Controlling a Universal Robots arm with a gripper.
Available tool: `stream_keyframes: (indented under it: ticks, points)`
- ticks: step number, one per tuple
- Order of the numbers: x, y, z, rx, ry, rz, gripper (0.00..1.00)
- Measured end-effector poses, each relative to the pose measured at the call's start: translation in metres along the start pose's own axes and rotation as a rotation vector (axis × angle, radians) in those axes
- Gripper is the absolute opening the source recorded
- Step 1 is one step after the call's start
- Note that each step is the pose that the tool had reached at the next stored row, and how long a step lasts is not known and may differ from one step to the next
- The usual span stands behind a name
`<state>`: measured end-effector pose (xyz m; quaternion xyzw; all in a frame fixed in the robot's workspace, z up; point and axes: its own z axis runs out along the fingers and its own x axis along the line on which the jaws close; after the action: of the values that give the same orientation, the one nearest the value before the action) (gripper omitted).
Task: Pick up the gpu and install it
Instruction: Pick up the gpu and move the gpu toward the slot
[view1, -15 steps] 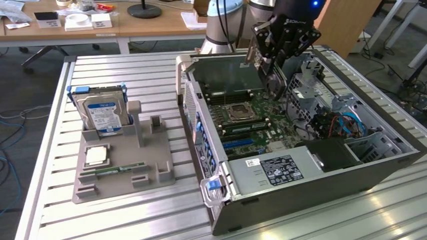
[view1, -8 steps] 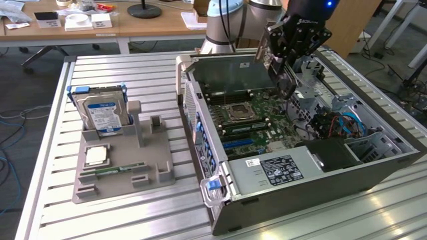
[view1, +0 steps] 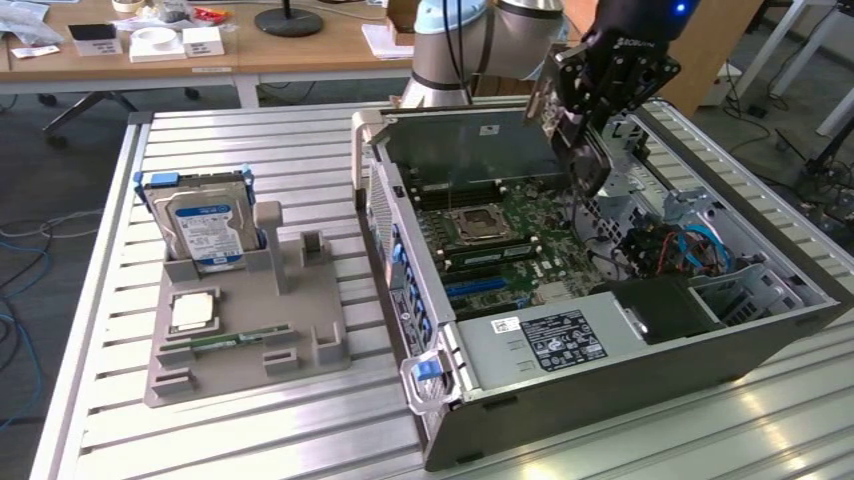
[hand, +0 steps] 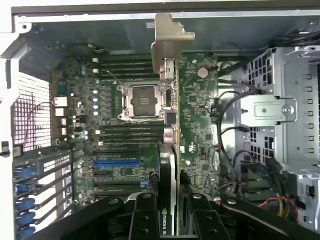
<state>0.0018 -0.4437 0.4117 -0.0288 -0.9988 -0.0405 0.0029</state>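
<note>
While in tool (hand: 172, 215), gpu (hand: 168, 165) bracket-end (hand: 169, 40) farthest

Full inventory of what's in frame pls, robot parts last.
table: 1, silver slatted metal, under everything.
PC case: 1, grey, open, exterior view's right.
motherboard: 1, green, inside the PC case.
fixture: 1, grey, exterior view's left.
hard drive: 1, silver with blue-white label, upright in the fixture.
processor chip: 1, silver, flat on the fixture.
RAM stick: 1, green, flat on the fixture.
gpu: 1, green board with silver bracket, over the motherboard, in the gripper.
gripper: 1, black, shut on the gpu.
arm: 1, grey-blue, at the PC case's far side.
</note>
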Motion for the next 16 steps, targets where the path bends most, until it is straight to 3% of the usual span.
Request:
stream_keyframes:
  ticks: [16]
  points:
    - [-0.044,0.0026,-0.0002,0.0000,0.0000,0.000,0.27]
